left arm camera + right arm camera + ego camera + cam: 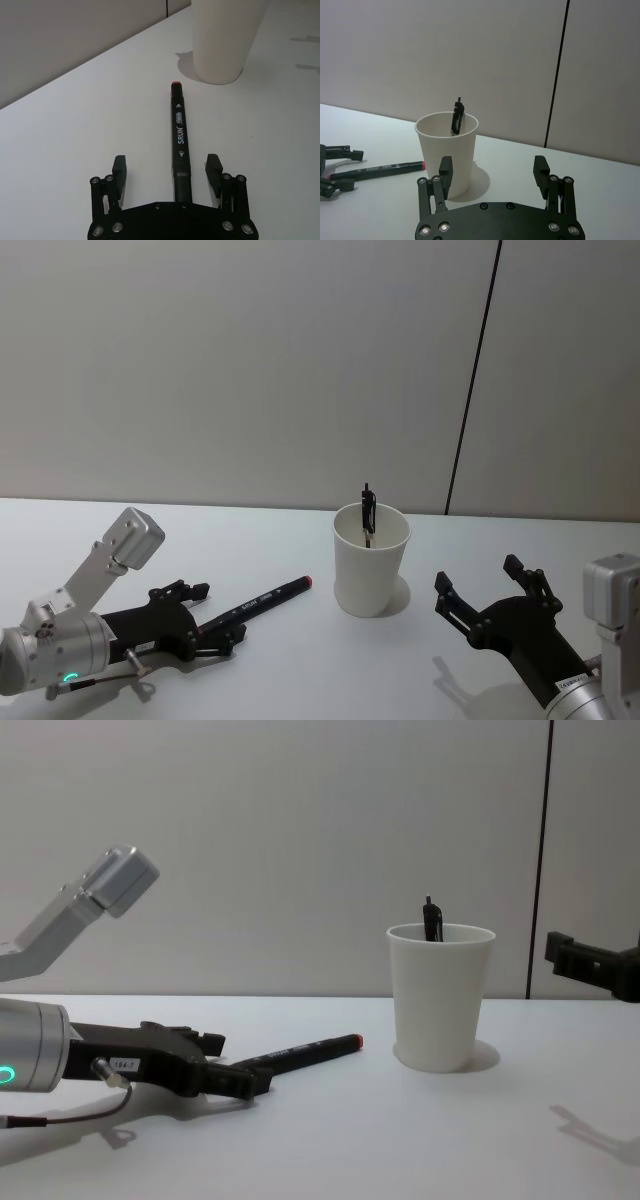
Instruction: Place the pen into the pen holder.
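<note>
White pen holder (371, 575) holds one thin black pen (368, 510) — standing.

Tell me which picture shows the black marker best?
The left wrist view: the marker lies full length between the left end effector's open fingers, red tip and lettering plain. Head and chest views show it slanted, back end behind that end effector. The right wrist view shows it far off, past the right end effector.
</note>
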Available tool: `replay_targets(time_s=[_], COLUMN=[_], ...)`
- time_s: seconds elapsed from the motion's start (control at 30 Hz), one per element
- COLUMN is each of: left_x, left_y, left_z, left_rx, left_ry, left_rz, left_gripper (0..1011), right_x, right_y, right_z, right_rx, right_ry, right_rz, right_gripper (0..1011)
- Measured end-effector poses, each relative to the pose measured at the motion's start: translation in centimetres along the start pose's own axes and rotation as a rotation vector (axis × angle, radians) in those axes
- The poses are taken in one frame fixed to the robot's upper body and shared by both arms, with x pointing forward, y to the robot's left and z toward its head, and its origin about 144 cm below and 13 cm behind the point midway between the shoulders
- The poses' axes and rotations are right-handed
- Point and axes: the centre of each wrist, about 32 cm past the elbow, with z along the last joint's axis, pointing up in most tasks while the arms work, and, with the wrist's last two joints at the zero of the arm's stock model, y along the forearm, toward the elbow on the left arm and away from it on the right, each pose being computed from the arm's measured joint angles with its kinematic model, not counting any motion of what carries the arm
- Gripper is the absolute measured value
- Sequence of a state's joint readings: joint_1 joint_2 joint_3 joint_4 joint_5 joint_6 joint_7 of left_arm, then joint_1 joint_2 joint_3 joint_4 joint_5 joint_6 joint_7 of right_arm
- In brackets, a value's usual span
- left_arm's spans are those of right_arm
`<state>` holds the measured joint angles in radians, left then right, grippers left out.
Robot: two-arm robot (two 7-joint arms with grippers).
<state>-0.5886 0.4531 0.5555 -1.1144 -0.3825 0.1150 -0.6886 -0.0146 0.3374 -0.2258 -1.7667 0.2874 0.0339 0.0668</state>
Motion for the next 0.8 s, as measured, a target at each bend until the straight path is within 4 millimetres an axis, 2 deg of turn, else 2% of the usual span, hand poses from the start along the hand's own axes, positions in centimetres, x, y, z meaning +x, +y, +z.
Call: replay_targets(time_s=[0.33,0.53,0.8], left_x=[0.11,0.09,0.09], left_y=[-0.13,-0.22,-0.26], left_z=[0.02,-0.01,-0.02], left_rx=[0.012,0.016,0.02], left_ry=[0.007,0.009,0.012], left_rz=[-0.011,-0.019,-0.022], left_gripper=[997,874,814], right_x=[0.0,0.0,0.0], right_y=[0.0,0.0,0.0], right_z=[0.0,0.0,0.0], right_rx=[0.0,0.0,0.0], right_ry=[0.0,0.0,0.0], right_rz=[0.0,0.0,0.0], right_gripper=[1001,1001,1001])
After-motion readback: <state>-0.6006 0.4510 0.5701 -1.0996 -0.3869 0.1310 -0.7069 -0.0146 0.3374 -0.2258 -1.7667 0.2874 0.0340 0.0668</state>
